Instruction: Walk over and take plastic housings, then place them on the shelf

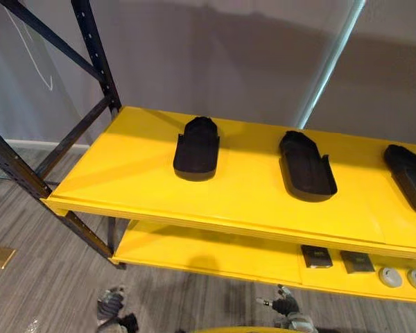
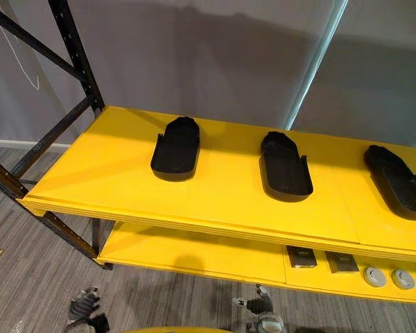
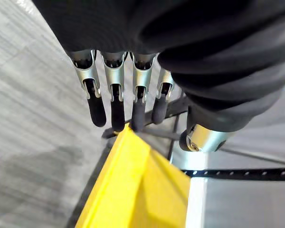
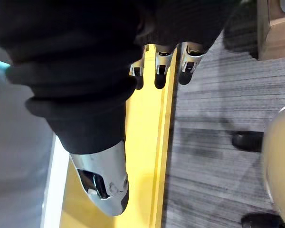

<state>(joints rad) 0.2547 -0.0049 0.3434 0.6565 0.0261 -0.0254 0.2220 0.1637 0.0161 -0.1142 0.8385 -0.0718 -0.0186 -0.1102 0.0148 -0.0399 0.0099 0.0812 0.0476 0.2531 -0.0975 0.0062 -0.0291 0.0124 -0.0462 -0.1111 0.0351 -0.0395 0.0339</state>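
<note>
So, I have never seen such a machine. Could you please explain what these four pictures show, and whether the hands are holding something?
This is a humanoid robot standing in front of a yellow shelf. The two wide pictures come from cameras in its head, looking down. The two close pictures come from a camera on each wrist.

On the top board lie three black plastic shells, apart from each other: the left housing, the middle housing and the right housing. On the lower board are two dark square pieces and some round grey discs.

The left hand and the right hand hang low by the yellow boards, with straight fingers, and hold nothing.
</note>
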